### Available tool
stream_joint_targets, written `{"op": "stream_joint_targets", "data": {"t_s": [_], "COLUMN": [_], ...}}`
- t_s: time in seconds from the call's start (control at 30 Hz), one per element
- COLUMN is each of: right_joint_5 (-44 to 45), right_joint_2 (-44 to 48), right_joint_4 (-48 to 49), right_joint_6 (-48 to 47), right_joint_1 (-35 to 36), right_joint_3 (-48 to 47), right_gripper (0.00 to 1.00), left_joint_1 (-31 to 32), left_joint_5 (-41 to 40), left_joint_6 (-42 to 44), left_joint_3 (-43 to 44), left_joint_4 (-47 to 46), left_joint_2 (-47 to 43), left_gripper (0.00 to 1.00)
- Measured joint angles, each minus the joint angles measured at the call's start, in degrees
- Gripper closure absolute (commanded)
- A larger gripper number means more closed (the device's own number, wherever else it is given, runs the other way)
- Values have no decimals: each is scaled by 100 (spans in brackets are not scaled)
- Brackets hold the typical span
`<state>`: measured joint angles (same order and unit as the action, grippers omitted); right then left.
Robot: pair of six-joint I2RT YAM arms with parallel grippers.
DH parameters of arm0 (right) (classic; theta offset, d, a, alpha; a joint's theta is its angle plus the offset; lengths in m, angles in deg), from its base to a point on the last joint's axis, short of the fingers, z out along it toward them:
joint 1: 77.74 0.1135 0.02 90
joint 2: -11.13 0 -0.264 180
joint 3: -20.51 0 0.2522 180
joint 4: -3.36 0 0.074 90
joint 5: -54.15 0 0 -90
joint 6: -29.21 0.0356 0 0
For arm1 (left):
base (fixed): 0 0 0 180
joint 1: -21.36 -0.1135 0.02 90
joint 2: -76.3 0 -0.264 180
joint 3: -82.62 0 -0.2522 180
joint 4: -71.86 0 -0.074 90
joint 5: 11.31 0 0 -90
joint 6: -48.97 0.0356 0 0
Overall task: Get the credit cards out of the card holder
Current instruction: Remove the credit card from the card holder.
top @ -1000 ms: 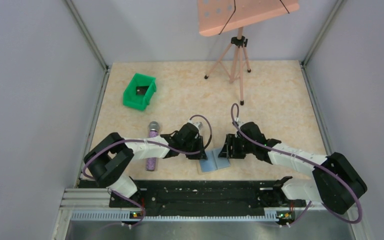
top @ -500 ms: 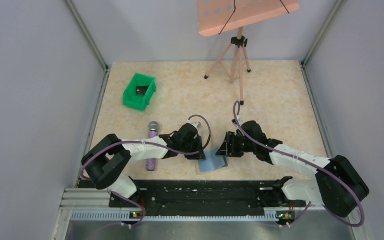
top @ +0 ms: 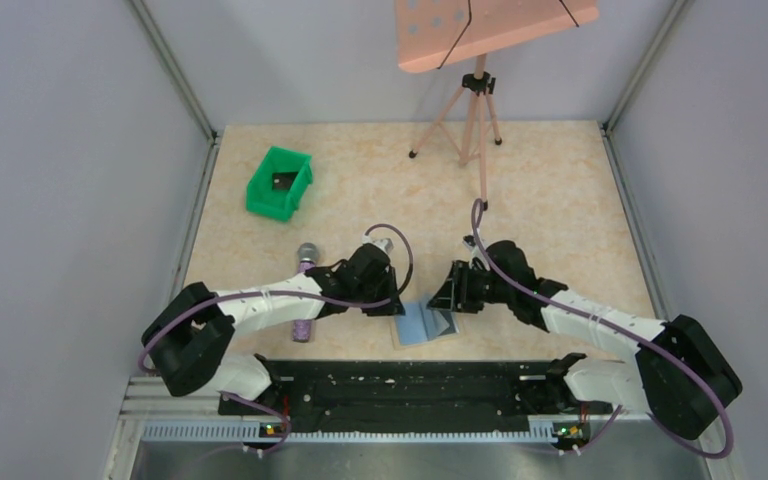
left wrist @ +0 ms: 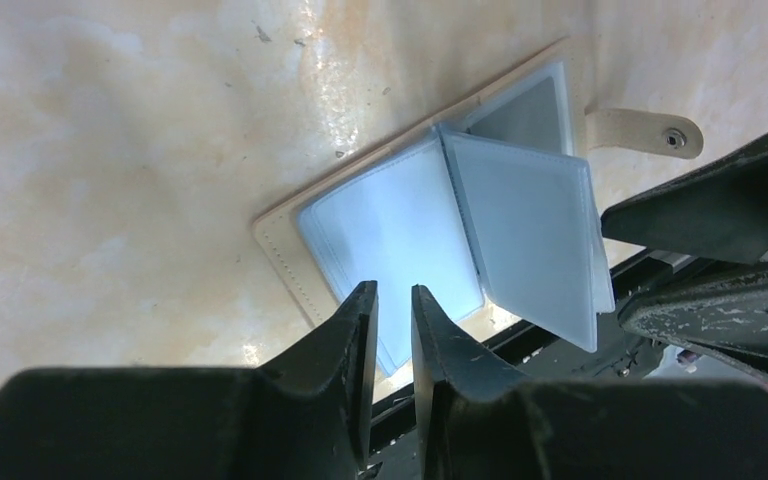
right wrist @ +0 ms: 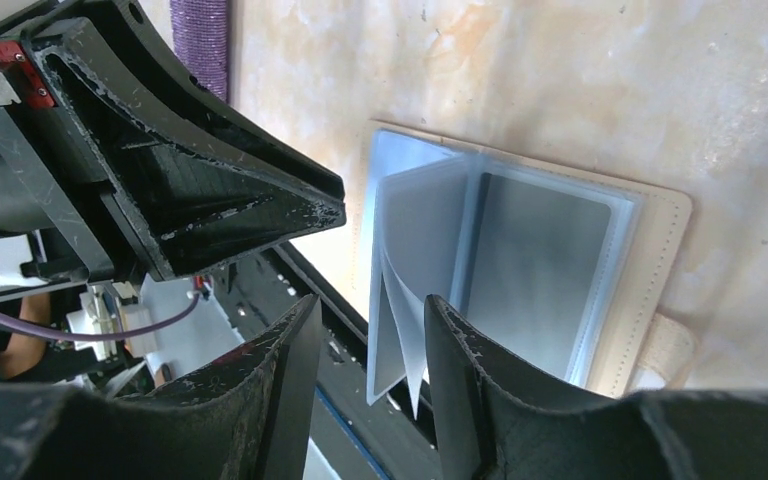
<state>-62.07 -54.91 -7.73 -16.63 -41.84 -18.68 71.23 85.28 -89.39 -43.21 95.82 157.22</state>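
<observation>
The card holder [top: 422, 324] lies open on the table by the front edge, with a beige rim and pale blue clear sleeves. In the left wrist view [left wrist: 400, 220] one sleeve leaf stands up from the middle, and a grey card [left wrist: 525, 115] shows in the far pocket. My left gripper [top: 392, 305] hangs over the left panel, its jaws [left wrist: 392, 295] a narrow slit apart with nothing between them. My right gripper [top: 450, 300] is open. In the right wrist view its jaws [right wrist: 370, 305] straddle the raised sleeve leaves [right wrist: 405, 330] without touching them.
A purple microphone [top: 304, 300] lies left of the left gripper. A green bin [top: 280, 182] sits at the far left. A tripod [top: 477, 110] with a pink board stands at the back. The black rail [top: 400, 385] runs just beyond the holder's near edge.
The right gripper has edged left over the holder, and a sleeve leaf now stands up between its jaws. The left arm has drawn back slightly to the left.
</observation>
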Motion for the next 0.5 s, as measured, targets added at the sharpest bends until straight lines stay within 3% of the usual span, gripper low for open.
{"op": "stream_joint_targets", "data": {"t_s": [0.5], "right_joint_5": [-24], "right_joint_2": [-98], "right_joint_4": [560], "right_joint_6": [457], "right_joint_1": [546], "right_joint_3": [33], "right_gripper": [57], "left_joint_1": [-85], "left_joint_5": [-813], "left_joint_6": [-37], "left_joint_3": [269], "left_joint_4": [1038], "left_joint_2": [-442], "left_gripper": [75]}}
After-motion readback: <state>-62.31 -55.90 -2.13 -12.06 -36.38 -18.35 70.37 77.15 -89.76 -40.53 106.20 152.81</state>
